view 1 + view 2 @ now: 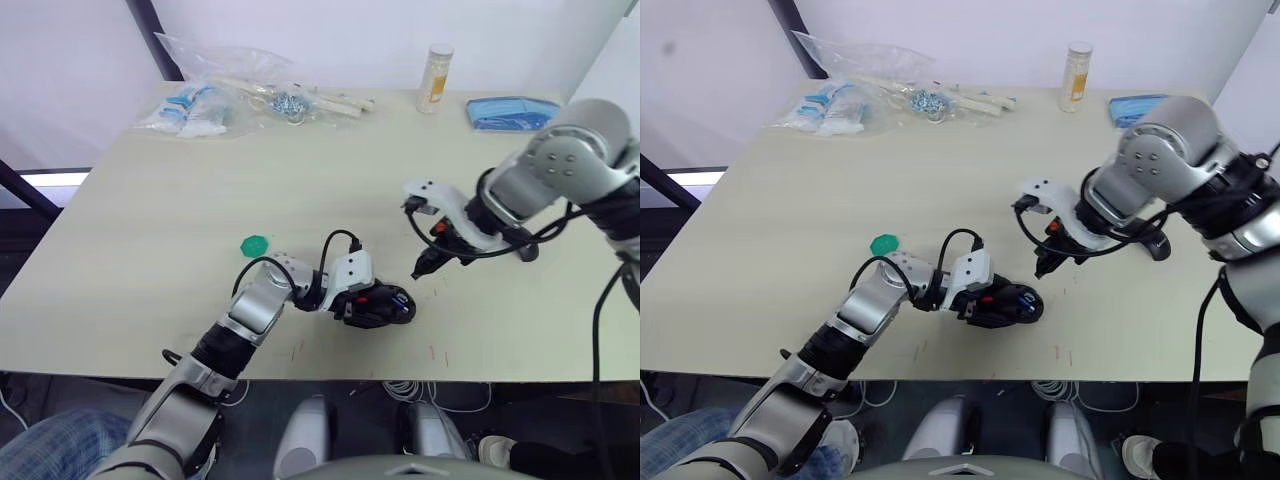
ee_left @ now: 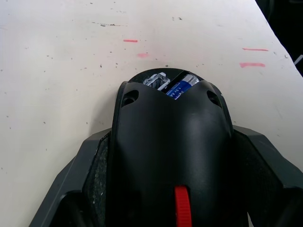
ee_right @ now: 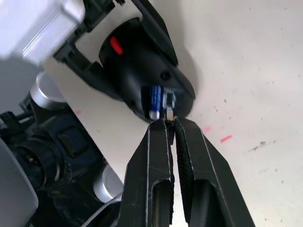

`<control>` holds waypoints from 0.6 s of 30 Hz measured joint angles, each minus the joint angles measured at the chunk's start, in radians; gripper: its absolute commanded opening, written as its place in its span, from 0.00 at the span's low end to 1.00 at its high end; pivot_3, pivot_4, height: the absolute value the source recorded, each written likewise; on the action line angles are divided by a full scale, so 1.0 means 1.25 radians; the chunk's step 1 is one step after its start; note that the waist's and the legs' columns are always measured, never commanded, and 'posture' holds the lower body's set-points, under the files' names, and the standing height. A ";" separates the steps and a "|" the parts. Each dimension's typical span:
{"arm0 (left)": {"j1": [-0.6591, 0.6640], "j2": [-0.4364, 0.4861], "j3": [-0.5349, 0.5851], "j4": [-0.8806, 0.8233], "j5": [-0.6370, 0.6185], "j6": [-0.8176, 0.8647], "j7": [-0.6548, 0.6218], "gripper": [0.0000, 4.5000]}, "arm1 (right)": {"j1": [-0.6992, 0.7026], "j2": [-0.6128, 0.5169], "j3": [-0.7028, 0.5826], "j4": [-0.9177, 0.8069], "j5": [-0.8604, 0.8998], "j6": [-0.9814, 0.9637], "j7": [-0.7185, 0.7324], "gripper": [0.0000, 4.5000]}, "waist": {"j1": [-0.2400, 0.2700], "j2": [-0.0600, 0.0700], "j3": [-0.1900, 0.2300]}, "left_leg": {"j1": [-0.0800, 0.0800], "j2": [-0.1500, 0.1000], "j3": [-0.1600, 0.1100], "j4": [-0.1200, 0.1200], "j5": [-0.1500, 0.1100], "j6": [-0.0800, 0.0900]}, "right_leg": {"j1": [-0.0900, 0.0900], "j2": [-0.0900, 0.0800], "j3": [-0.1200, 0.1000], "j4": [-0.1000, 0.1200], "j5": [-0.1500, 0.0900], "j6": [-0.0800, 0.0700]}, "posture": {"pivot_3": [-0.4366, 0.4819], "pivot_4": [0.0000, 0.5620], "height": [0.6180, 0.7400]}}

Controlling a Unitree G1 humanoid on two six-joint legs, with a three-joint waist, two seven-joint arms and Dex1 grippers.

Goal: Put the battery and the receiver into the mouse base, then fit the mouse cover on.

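Observation:
The black mouse base point(image 1: 385, 306) lies near the table's front edge, and my left gripper point(image 1: 365, 302) is shut on its sides; its fingers point(image 2: 87, 182) flank it. The blue battery point(image 2: 182, 86) sits in the base's open end, next to a silvery part point(image 2: 156, 79). Just right of and above that end hangs my right gripper point(image 1: 421, 268), shut, with a tiny pale piece at its tips that looks like the receiver point(image 3: 169, 114). The mouse cover point(image 1: 1158, 248) is a black shell on the table, half hidden behind the right arm.
A green disc point(image 1: 255, 244) lies left of the left arm. Plastic bags with small parts point(image 1: 215, 100), a pale bottle point(image 1: 435, 78) and a blue cloth point(image 1: 510, 112) line the table's far edge. The cream table point(image 1: 150, 220) has broad bare space in its middle.

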 measured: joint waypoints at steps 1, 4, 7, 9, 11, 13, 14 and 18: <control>0.000 -0.001 0.000 0.001 0.000 0.000 0.000 0.65 | -0.010 0.010 0.017 0.021 0.024 0.000 -0.025 0.00 | 0.000 0.000 0.000 | 0.000 0.000 0.000 0.000 0.000 0.000 | 0.000 0.000 0.000 0.000 0.000 0.000 | 0.48 0.27 1.00; -0.004 0.000 -0.002 0.002 0.000 0.000 -0.002 0.65 | -0.016 0.020 0.055 0.064 0.089 0.000 -0.093 0.00 | 0.000 0.000 0.000 | -0.001 0.000 0.000 0.000 0.000 0.000 | 0.000 0.000 0.000 0.000 0.000 0.000 | 0.48 0.27 1.00; -0.008 0.001 -0.001 0.008 0.000 0.000 -0.005 0.65 | -0.021 0.039 0.079 0.106 0.140 0.000 -0.166 0.00 | -0.003 0.000 0.000 | 0.000 0.000 0.000 0.000 0.000 0.000 | 0.000 0.000 0.000 0.000 0.000 0.000 | 0.48 0.27 1.00; -0.010 0.000 -0.002 0.010 0.000 0.003 -0.005 0.65 | -0.021 0.048 0.081 0.117 0.160 0.000 -0.196 0.00 | -0.004 0.000 0.000 | 0.000 0.000 0.000 0.000 0.000 0.000 | 0.000 0.000 -0.001 0.000 0.000 0.000 | 0.48 0.27 1.00; -0.011 0.000 -0.002 0.009 0.000 0.007 -0.005 0.65 | -0.021 0.057 0.081 0.129 0.180 0.000 -0.235 0.00 | -0.005 0.000 0.000 | 0.000 0.000 0.000 0.000 0.000 0.000 | 0.000 0.000 -0.001 0.000 0.000 0.000 | 0.48 0.27 1.00; -0.012 0.000 -0.002 0.008 0.000 0.010 -0.005 0.65 | -0.021 0.061 0.080 0.130 0.195 0.000 -0.265 0.00 | -0.006 0.000 0.000 | 0.000 0.000 0.000 0.000 0.000 0.000 | 0.000 0.000 -0.001 0.000 0.000 0.000 | 0.48 0.27 1.00; -0.012 0.000 -0.002 0.008 0.000 0.011 -0.006 0.65 | -0.021 0.064 0.079 0.130 0.206 0.000 -0.279 0.00 | -0.006 0.000 0.000 | 0.000 0.000 0.000 0.000 0.000 0.000 | 0.000 0.000 -0.001 0.000 0.000 0.000 | 0.48 0.27 1.00; -0.017 0.000 -0.004 0.010 0.000 0.016 -0.007 0.65 | -0.010 0.075 0.076 0.146 0.233 0.000 -0.324 0.00 | -0.007 0.000 0.000 | -0.001 0.000 0.000 0.000 0.000 0.000 | 0.000 0.000 -0.001 0.000 0.000 0.000 | 0.48 0.27 1.00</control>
